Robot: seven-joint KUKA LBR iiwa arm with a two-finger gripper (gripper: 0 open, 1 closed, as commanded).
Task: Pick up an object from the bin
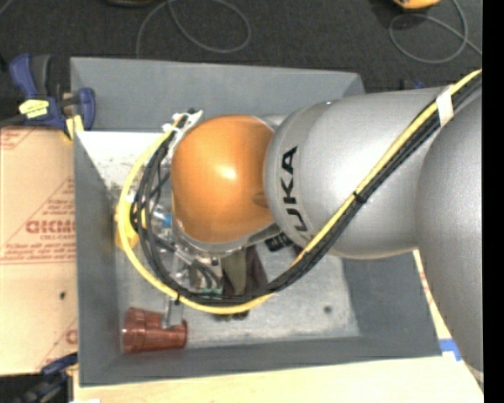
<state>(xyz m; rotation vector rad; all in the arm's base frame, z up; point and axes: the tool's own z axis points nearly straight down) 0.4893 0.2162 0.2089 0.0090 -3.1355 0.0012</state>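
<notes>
A reddish-brown, cup-like cylinder (pixel 154 331) lies on its side in the bin's near left corner. My gripper (pixel 187 264) shows as metal parts under the orange dome, over the bin's middle left. It is just above and to the right of the cylinder. A thin metal part reaches down to the cylinder's upper edge, and I cannot tell whether it touches.
The arm and its orange dome cover most of the bin's middle and right. Yellow and black cables loop round the wrist close to the left wall. A dark brownish thing (pixel 239 272) peeks out under the arm. Bare floor shows along the near side.
</notes>
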